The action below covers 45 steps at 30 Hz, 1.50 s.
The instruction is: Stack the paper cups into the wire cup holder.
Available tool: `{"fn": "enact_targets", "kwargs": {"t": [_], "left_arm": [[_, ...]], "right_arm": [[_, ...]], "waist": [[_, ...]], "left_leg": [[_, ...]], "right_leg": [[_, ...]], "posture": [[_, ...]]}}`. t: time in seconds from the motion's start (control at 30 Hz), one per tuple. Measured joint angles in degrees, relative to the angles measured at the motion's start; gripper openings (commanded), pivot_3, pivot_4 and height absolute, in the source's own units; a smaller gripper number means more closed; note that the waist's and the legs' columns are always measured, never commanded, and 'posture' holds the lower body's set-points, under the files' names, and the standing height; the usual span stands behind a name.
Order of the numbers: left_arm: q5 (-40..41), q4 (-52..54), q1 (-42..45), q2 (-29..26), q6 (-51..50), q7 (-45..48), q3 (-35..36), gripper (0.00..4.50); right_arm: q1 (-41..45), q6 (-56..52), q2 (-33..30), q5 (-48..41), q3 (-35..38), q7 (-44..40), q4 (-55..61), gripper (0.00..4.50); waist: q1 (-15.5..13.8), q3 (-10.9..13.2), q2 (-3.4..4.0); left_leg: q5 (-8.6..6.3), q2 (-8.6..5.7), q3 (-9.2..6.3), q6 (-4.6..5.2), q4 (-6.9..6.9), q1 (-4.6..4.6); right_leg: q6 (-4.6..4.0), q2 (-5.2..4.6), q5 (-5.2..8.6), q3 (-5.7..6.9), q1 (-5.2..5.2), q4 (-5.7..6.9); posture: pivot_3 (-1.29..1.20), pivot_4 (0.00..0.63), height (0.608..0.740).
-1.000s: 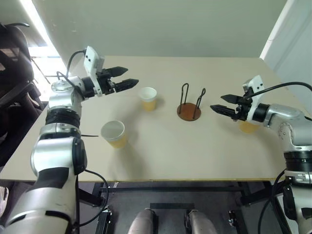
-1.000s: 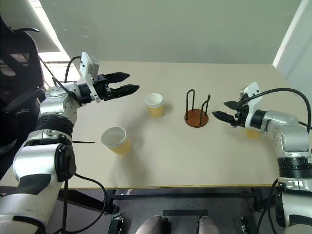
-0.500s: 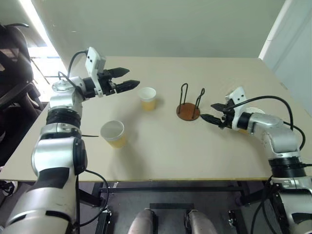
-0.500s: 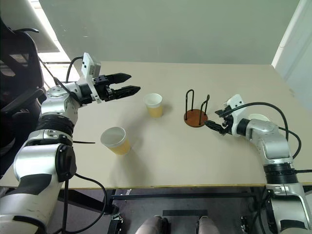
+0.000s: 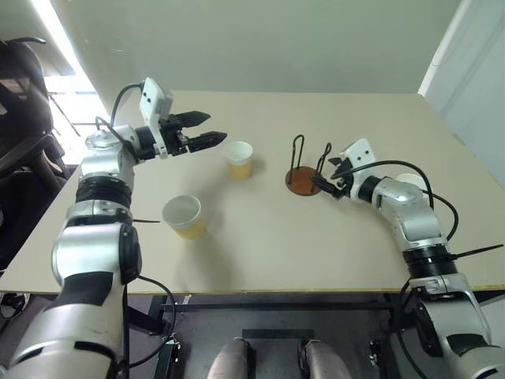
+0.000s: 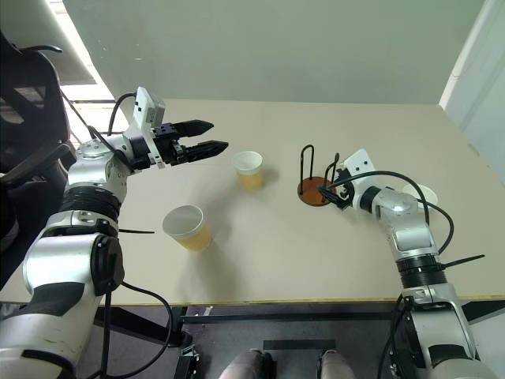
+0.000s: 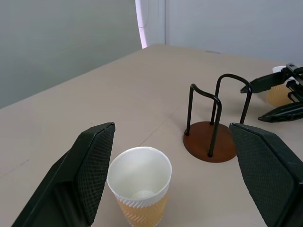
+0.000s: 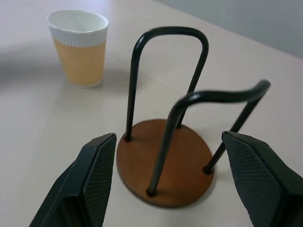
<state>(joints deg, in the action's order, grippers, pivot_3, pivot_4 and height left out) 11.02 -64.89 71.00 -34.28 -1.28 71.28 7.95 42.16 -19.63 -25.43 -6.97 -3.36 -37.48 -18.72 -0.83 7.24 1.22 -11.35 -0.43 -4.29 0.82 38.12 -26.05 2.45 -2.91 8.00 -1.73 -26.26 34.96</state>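
Observation:
Three paper cups stand upright on the table: one [image 5: 239, 158] left of the wire cup holder [image 5: 304, 180], one [image 5: 184, 216] nearer the front left, and one [image 6: 420, 193] to the right, partly hidden behind my right arm. The holder has a brown disc base and two black wire loops and is empty. My right gripper [image 5: 325, 175] is open, close against the holder's right side; the right wrist view has the holder [image 8: 165, 163] framed between the fingers [image 8: 94, 179]. My left gripper [image 5: 215, 126] hangs open above the table, just left of the middle cup [image 7: 139, 182].
The beige table [image 5: 316, 253] has bare room between the front-left cup and the holder. A thin black tie end sticks out from my left arm near the front-left cup. A dark chair [image 5: 20, 95] stands off the table's left side.
My right gripper has moved left and slightly down to the holder, uncovering the right-hand cup that it was in front of. The left arm has stayed still.

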Motion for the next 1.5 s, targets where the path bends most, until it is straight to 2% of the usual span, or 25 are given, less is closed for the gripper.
{"fn": "enact_targets", "kwargs": {"t": [0.27, 0.77, 0.87, 1.13, 1.17, 1.3, 1.5], "left_arm": [[-0.02, 0.03, 0.0, 0.39, 0.05, -0.07, -0.04, 4.13], [-0.01, 0.17, -0.1, 0.5, 0.04, 0.01, -0.03, 4.13], [-0.01, 0.21, -0.21, 0.5, 0.04, 0.01, -0.03, 4.12], [-0.01, 0.71, -0.37, 0.51, -0.03, 0.07, -0.03, 4.12], [-0.01, 0.82, -0.37, 0.51, -0.07, 0.11, -0.03, 4.12], [0.0, 1.01, -0.41, 0.55, -0.36, 0.31, -0.03, 4.12], [-0.03, 1.02, -0.44, 0.48, -1.63, 3.37, -0.46, 4.12]], "right_arm": [[4.38, 2.29, 2.16, 0.65, -0.01, 0.46, -5.91, 3.66], [5.14, 4.26, 6.66, 1.62, -0.01, 1.29, -10.6, 3.66], [5.45, 4.25, 6.88, 1.6, 0.02, 1.48, -11.71, 3.05], [6.24, 4.17, 7.42, 1.51, 0.14, 1.7, -13.18, 0.19], [6.24, 4.1, 7.43, 1.44, 0.15, 1.41, -13.18, 0.01], [6.29, 3.45, 7.05, 0.91, 0.18, -0.65, -13.13, 0.01], [6.28, 1.04, 4.11, -0.14, -0.59, -8.86, -11.8, 0.01]], "waist": [[0.05, 0.0, 0.0], [0.06, 0.0, 0.01], [0.06, 0.0, 0.01], [0.07, 0.0, 0.0], [0.07, 0.0, 0.01], [0.06, 0.0, 0.0], [0.06, 0.0, 0.0]], "left_leg": [[-0.04, 0.0, -0.01, -0.06, -0.06, -0.01], [-0.11, 0.02, -0.07, -0.14, -0.08, -0.03], [-0.11, 0.02, -0.07, -0.15, -0.07, -0.03], [-0.13, 0.03, -0.1, -0.17, -0.08, -0.03], [-0.13, 0.02, -0.09, -0.17, -0.09, -0.03], [-0.14, 0.03, -0.11, -0.18, -0.09, -0.03], [-0.14, 0.01, -0.09, -0.19, -0.1, -0.03]], "right_leg": [[-0.05, 0.02, 0.01, 0.02, -0.05, 0.0], [-0.08, 0.01, 0.0, 0.03, -0.09, 0.0], [-0.09, 0.01, 0.0, 0.03, -0.09, 0.0], [-0.11, 0.01, 0.0, 0.03, -0.1, 0.0], [-0.11, 0.02, 0.0, 0.04, -0.1, 0.0], [-0.11, 0.0, 0.0, 0.03, -0.09, 0.0], [-0.13, 0.02, 0.01, 0.04, -0.09, 0.0]], "posture": [[0.0, 0.15, 0.74], [0.0, 0.15, 0.74], [0.0, 0.15, 0.74], [0.0, 0.15, 0.74], [0.0, 0.15, 0.74], [0.0, 0.15, 0.74], [0.0, 0.15, 0.74]]}}
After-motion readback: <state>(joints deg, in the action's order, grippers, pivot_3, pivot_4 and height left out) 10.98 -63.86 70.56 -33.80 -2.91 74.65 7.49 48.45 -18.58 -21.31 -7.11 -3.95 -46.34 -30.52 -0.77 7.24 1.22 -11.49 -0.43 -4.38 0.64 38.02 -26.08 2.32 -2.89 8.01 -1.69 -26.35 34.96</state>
